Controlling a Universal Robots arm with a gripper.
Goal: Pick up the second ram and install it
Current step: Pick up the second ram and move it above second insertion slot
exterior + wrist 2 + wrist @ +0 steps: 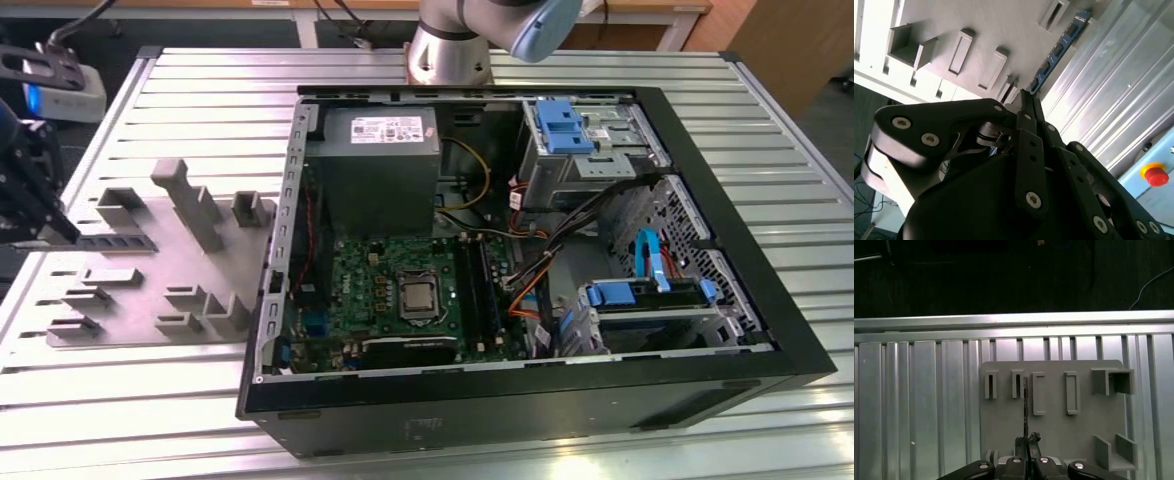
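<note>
The pincer clamps one end of the second ram, which juts straight out over the grey fixture.

Ribbed metal table, grey fixture plate, open computer case

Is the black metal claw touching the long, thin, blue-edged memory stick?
Touching. The second wrist view shows the black gripper pinching one end of the memory stick, no gap.
</note>
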